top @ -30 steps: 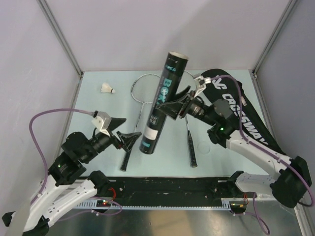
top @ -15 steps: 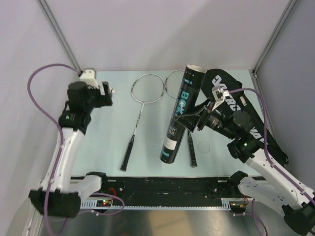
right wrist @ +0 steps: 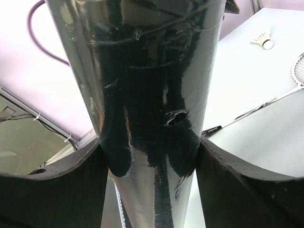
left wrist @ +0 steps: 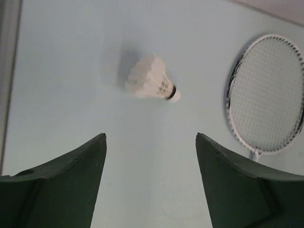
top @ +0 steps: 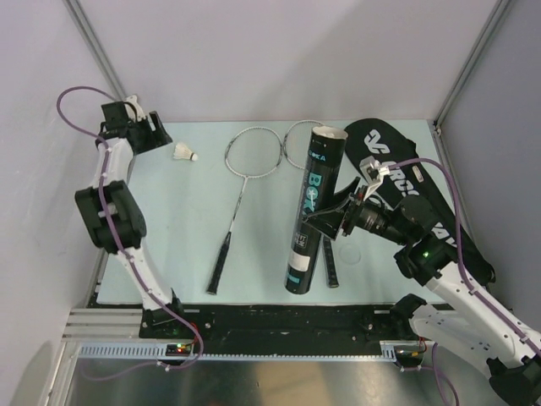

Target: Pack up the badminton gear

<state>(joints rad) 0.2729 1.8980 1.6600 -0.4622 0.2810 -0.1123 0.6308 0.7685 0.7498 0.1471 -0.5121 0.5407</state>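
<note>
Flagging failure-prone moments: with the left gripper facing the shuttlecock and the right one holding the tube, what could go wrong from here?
1. The shuttlecock lies on its side ahead of the open left gripper. Closing on the feather skirt could crush it, or a finger could nudge it away.
2. The right gripper holds the glossy black tube tilted, mid-body. It might slip, or its lower end could knock the racket handle beside it.

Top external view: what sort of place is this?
Probably a lab robot cell, not a court: plain grey panel walls on bare aluminium posts, a pale blue tabletop, and a black mounting rail along the near edge.
</note>
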